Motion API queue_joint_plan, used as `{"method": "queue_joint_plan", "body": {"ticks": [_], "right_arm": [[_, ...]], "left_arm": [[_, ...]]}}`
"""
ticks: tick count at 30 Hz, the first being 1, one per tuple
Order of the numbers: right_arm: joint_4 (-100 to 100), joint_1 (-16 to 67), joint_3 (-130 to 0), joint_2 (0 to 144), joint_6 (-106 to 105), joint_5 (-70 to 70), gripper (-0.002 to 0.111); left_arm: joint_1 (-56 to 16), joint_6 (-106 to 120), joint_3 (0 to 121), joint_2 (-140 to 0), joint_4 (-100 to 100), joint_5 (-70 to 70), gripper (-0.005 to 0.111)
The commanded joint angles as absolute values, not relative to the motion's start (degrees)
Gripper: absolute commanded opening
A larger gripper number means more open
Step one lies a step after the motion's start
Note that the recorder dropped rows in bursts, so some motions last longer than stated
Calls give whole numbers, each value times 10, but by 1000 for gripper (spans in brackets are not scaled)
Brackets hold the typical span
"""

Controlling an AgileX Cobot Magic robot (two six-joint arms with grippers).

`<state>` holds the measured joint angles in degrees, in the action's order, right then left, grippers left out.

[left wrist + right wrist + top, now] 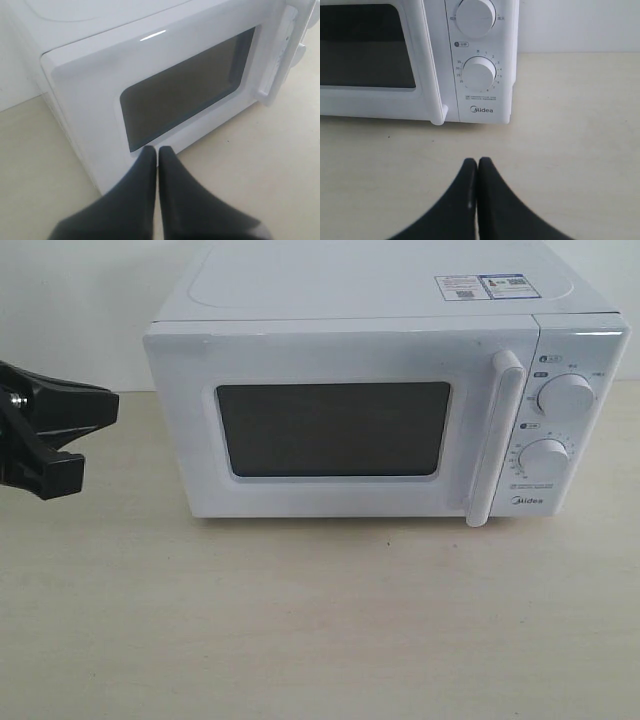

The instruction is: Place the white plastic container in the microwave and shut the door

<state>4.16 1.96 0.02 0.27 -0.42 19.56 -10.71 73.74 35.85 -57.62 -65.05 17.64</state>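
Note:
The white Midea microwave [385,405] stands at the back of the table with its door [340,425] shut; the dark window and the vertical bar handle [497,440] face me. The white plastic container shows in no view. My left gripper [157,150] is shut and empty, hanging just left of the door, level with its window; part of that arm [45,440] shows at the exterior view's left edge. My right gripper [478,161] is shut and empty, above bare table in front of the lower dial [479,72].
The beige tabletop [320,620] stretches in front of the microwave. A white wall [70,300] stands behind it. Two round dials [563,397] and stickers on the top panel [485,286] mark the microwave's right side.

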Motion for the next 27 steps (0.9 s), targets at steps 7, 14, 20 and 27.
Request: {"method": "queue_joint_plan", "body": {"ticks": [7,14,20,27], "right_arm": [[39,17,0,0,-3,195,0],[39,17,0,0,-3,195,0],[39,17,0,0,-3,195,0],[39,17,0,0,-3,195,0]], "left_arm": [[-109,747,358,-445,-655,121,4],[-55,698,301,-207,-713,89,4],[-52,635,243,-95,-713,54,4],[-52,274,136,-53,-579,183,4]]}}
